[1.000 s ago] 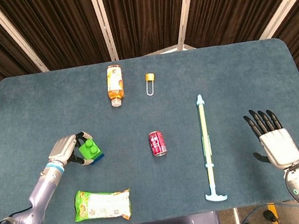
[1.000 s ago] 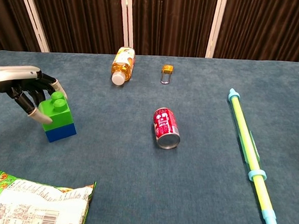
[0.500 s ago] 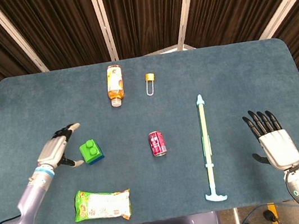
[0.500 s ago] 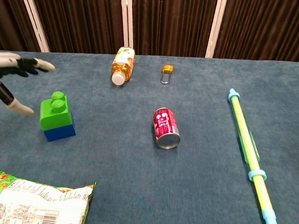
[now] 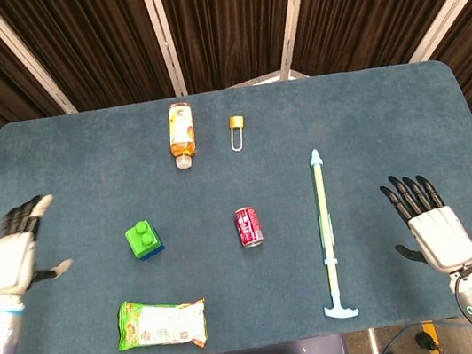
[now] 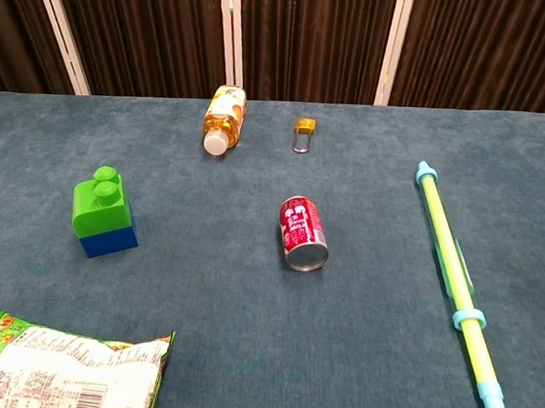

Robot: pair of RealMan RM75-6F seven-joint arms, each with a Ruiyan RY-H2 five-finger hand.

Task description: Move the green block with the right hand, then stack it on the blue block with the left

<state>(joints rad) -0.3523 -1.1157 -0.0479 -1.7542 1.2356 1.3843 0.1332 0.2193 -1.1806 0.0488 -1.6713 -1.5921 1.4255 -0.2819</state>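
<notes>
The green block (image 5: 142, 238) (image 6: 100, 200) sits on top of the blue block (image 6: 108, 237), whose edge (image 5: 152, 250) shows under it in the head view, left of the table's middle. My left hand (image 5: 12, 255) hovers at the table's left edge, well apart from the stack, fingers spread and holding nothing. My right hand (image 5: 427, 223) is near the front right edge, fingers spread, also empty. Neither hand appears in the chest view.
A red can (image 5: 248, 226) lies on its side at the centre. A long green-and-blue pump (image 5: 326, 233) lies right of it. A drink bottle (image 5: 181, 134) and a small padlock (image 5: 236, 128) lie at the back. A snack bag (image 5: 161, 323) lies at the front left.
My left hand let go of the green block, opened, and drew back left to the table's edge, out of the chest view. The stack stayed put. The right hand hardly moved.
</notes>
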